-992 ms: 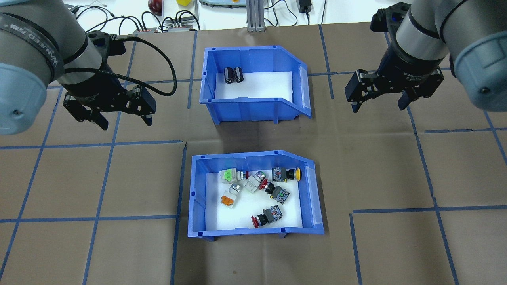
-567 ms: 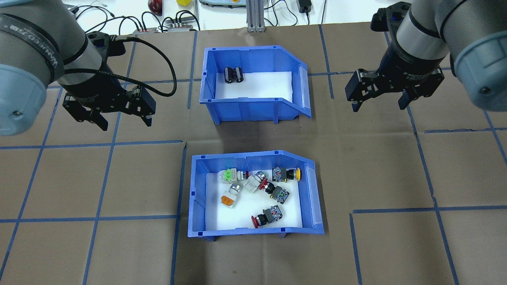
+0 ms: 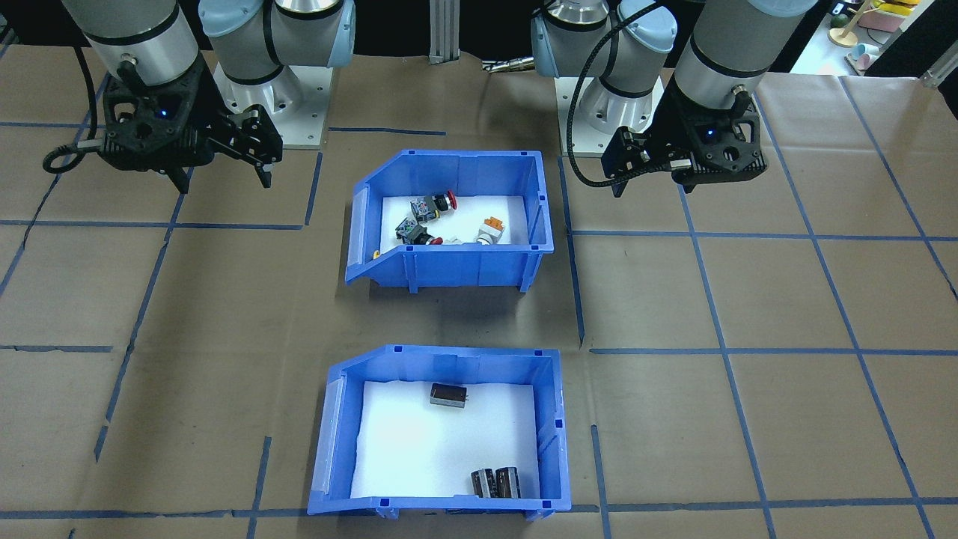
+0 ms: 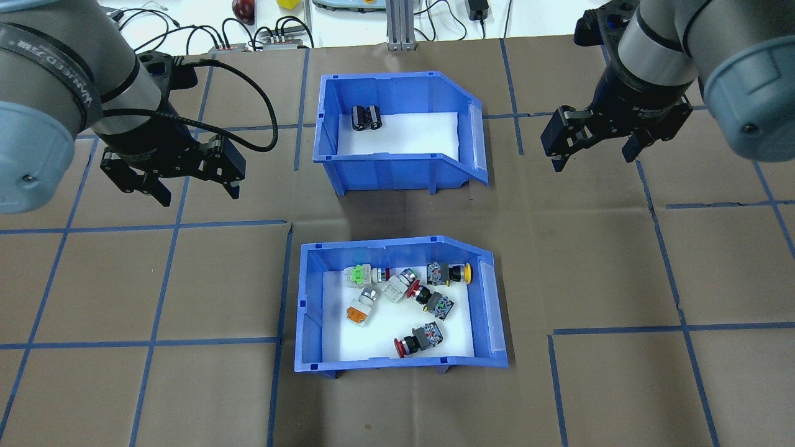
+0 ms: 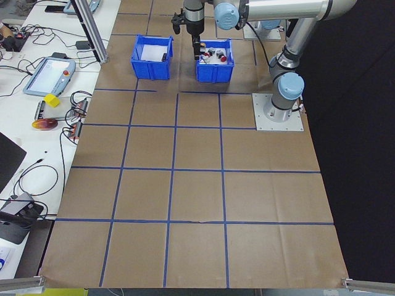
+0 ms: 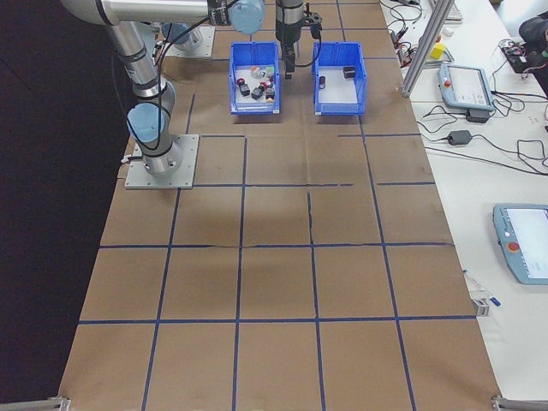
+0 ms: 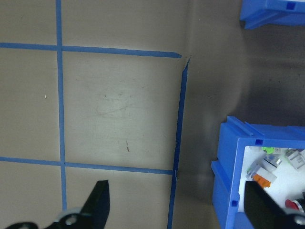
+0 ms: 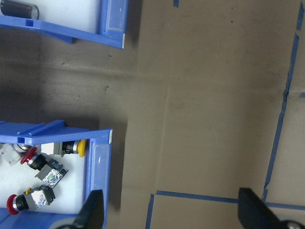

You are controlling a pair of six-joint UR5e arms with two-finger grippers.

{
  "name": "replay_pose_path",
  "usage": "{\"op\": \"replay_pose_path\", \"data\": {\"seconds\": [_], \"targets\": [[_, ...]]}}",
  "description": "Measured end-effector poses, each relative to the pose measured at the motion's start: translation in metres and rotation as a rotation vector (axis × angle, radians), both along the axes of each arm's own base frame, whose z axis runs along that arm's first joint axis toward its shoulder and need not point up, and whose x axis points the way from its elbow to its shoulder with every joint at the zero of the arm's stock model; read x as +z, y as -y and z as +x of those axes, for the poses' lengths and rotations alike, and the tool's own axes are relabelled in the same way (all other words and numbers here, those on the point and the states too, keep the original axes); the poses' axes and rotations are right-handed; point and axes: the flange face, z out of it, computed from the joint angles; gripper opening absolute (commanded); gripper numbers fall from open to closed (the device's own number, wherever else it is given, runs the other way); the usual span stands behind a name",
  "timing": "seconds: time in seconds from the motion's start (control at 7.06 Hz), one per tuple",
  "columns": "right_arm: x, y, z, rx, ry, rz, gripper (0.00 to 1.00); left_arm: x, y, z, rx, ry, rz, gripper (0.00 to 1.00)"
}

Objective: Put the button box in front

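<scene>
left arm (image 4: 68, 81) reads "wanued", button box (image 4: 397, 304) w/ small white label.

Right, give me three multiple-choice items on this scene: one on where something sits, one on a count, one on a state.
1. Which blue bin sits nearer the robot's base?
A. The button box
B. The bin with the dark cylinders
C. Both equally near

2. How many dark cylinders stand side by side in the other bin?
A. Five
B. None
C. Two

3. How do the two grippers stand?
A. Both shut on bins
B. Both open, holding nothing
C. Left shut on a button

Key:
1. A: in the front-facing view the button box lies next to the arm bases, the other bin further out.
2. C: a pair of dark cylinders stands by that bin's wall.
3. B: the left gripper and right gripper hang over bare table with jaws spread, off to either side of the bins.
</scene>
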Motion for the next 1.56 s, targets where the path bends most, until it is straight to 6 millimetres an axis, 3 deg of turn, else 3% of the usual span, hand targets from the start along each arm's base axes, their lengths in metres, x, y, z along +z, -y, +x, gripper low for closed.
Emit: {"op": "replay_pose_path", "data": {"seconds": [0.43,0.71,0.85,1.28,1.56], "targets": [[-0.021,0.048,0.008,0.297,0.002,0.024,1.0,-0.002,-0.007,-0.004,0.191,-0.029,0.002,0.97],[-0.032,0.081,0.033,0.604,0.006,0.001,1.0,-0.002,-0.017,-0.009,0.426,-0.033,0.008,0.97],[-0.036,0.095,0.056,0.773,0.002,-0.012,1.0,-0.005,-0.035,-0.013,0.576,-0.025,0.014,0.97],[-0.052,0.122,0.132,1.079,-0.007,-0.034,1.0,-0.042,-0.121,-0.03,0.99,-0.038,0.041,0.97],[-0.061,0.142,0.188,1.19,-0.018,-0.053,1.0,-0.069,-0.175,-0.072,1.162,-0.049,0.075,0.97]]}}
